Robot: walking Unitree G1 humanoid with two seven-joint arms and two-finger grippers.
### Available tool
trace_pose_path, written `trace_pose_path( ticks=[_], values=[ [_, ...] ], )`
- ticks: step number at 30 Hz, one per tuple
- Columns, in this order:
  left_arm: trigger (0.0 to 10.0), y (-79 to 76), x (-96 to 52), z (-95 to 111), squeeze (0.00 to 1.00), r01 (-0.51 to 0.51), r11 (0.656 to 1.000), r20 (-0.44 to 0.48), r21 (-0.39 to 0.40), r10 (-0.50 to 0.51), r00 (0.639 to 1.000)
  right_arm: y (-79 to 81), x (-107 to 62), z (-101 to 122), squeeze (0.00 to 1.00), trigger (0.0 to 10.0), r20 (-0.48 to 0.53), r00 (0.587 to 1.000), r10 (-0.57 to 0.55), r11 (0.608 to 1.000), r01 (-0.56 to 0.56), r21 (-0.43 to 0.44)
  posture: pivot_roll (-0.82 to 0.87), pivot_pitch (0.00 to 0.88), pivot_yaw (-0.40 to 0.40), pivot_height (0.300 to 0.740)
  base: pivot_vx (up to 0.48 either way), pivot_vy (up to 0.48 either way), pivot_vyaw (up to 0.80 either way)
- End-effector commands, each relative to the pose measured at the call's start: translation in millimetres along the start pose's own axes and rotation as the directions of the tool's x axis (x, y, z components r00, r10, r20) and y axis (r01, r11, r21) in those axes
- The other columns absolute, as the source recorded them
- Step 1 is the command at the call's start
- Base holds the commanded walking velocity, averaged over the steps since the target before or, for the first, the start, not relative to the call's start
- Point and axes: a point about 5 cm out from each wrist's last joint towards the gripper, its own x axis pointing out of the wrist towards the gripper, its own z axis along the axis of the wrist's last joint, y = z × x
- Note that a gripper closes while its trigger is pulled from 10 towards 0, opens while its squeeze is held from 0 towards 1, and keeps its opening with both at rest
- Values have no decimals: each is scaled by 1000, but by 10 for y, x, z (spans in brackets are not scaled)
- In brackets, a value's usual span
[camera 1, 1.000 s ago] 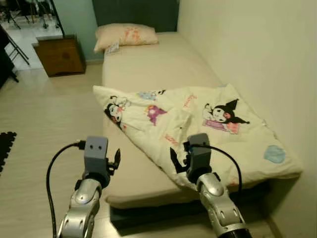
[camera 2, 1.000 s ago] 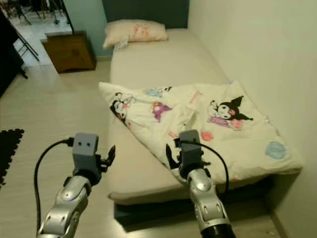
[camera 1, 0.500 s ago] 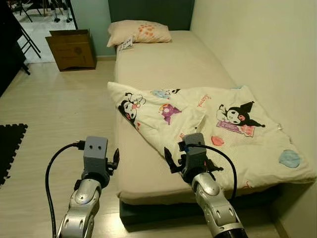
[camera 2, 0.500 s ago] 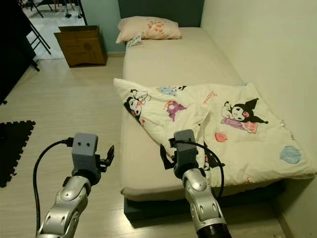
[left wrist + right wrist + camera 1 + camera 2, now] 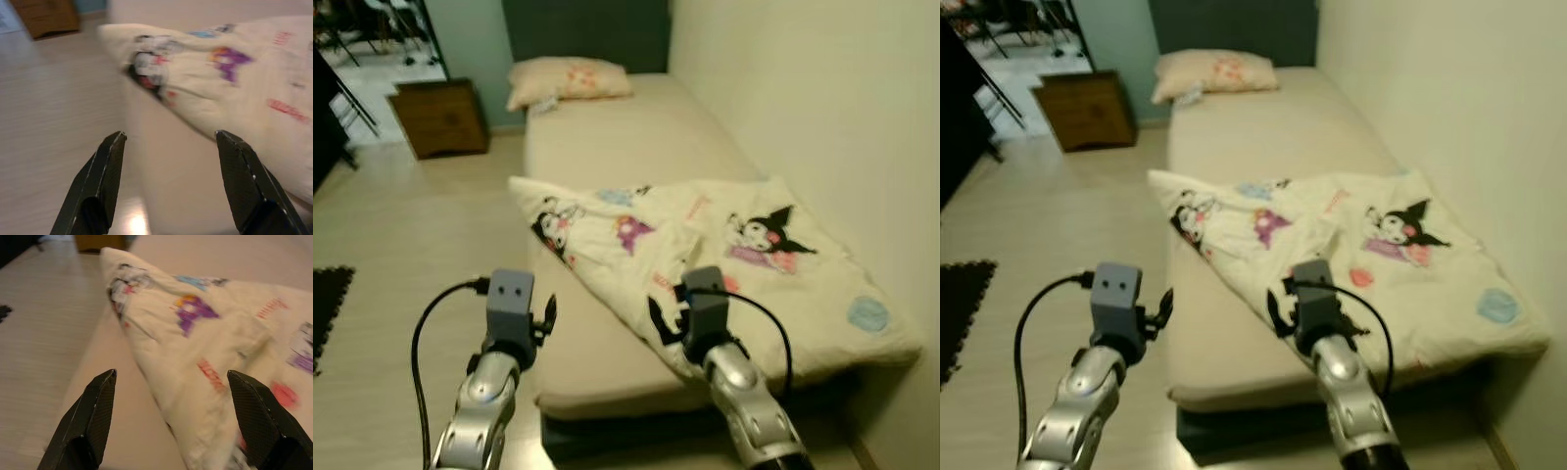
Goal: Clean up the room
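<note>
A white cartoon-print blanket lies rumpled across the near half of a beige bed, one corner pointing toward the bed's left edge. A peach pillow rests at the head. My left gripper is open, held over the floor beside the bed's near left edge. My right gripper is open above the blanket's near folded edge, with nothing between its fingers. Both arms reach forward at the bed's foot in the eye views, left gripper and right gripper.
A brown cardboard box stands on the wood floor left of the pillow. A black foam mat lies at the far left. A pale wall runs along the bed's right side. A dark headboard backs the bed.
The camera view has shifted and blurred as my body moves; both arms hold the same open pose before the bed. The blanket lies as before.
</note>
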Motion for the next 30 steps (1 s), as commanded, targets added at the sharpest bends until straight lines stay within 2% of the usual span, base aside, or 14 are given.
trace_pose_path(
  ticks=[1, 8, 30],
  values=[
    [10000, 40, -18, -34, 0, -11, 1000, -14, 8, 11, 1000, 75, -8, -44, 0, 10000, -8, 1000, 18, 1000, -17, 21, -78, 139, 26, 740, 386, 0, 0],
    [10000, 35, -22, -22, 0, -3, 1000, -4, -3, 3, 1000, 50, -8, -51, 0, 10000, -12, 1000, -1, 1000, 2, 23, -77, 137, 27, 740, 356, 0, 0],
    [10000, 16, -47, -20, 0, 3, 1000, 12, 15, -3, 1000, 77, -19, -76, 0, 10000, -14, 1000, 11, 1000, -10, 25, -76, 128, 25, 740, 0, 0, 0]
  ],
)
